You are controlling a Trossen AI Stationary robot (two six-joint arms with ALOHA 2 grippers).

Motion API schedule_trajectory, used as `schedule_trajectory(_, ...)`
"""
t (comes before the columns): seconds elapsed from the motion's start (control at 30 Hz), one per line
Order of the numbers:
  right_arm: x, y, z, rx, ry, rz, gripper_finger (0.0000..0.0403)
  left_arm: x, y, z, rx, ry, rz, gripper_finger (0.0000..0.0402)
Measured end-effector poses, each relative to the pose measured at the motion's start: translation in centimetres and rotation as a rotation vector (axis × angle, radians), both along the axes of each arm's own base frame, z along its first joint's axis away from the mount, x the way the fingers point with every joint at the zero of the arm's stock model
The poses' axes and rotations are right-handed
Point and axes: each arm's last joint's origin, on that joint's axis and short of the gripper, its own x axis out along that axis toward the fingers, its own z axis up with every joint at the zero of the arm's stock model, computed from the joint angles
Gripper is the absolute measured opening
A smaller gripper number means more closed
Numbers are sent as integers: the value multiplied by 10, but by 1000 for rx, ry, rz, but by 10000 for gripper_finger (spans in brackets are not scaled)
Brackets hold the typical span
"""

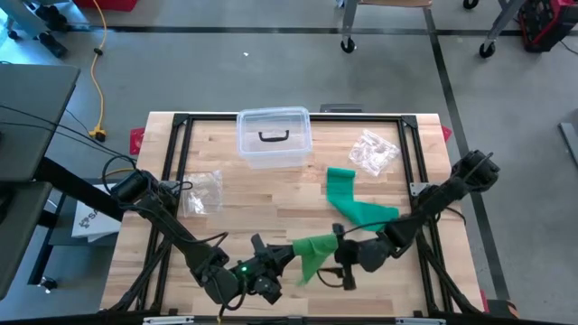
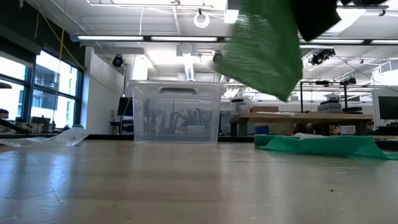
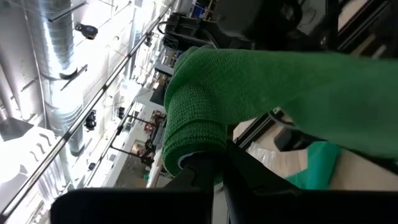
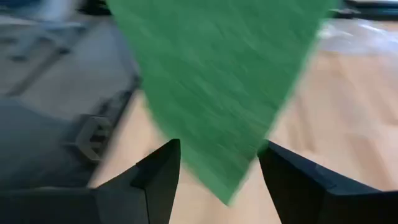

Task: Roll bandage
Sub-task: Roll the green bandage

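Note:
A long green bandage [image 1: 359, 212] runs from its far end, which hangs free above the wooden table, to a partly rolled near end [image 3: 193, 118] held up in the air. My left gripper [image 1: 291, 255], near the table's front edge, is shut on that rolled end. My right gripper [image 4: 217, 155] is open just right of it. Its two fingers stand on either side of the hanging green strip [image 4: 217, 81]; whether they touch it I cannot tell. In the low view the bandage hangs above the table and a separate teal strip lies flat. My left gripper pinches the rolled end of the bandage at the roll's lower part [image 3: 194, 152] between its two shut fingers [image 3: 239, 171]. The fingers come in about level. The roll is lifted clear of the table, and the strip leads away from it to the free end hanging in the air.
A clear lidded bin [image 1: 274, 137] stands at the far middle of the table. Crumpled clear plastic bags lie at the far right [image 1: 375, 152] and at the left [image 1: 203, 191]. A black frame [image 1: 181, 122] runs around the tabletop.

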Motion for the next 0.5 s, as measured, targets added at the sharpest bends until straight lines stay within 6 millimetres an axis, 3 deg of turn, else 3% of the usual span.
schedule_trajectory(0.27,1,12,15,101,-125,202,211,0,0,0,-12,-6,3,7)
schedule_trajectory(0.4,-1,14,13,120,-96,161,203,0,0,0,-15,-8,4,7)
schedule_trajectory(0.5,-1,11,12,109,-90,93,171,0,0,-1,-18,-7,5,7)
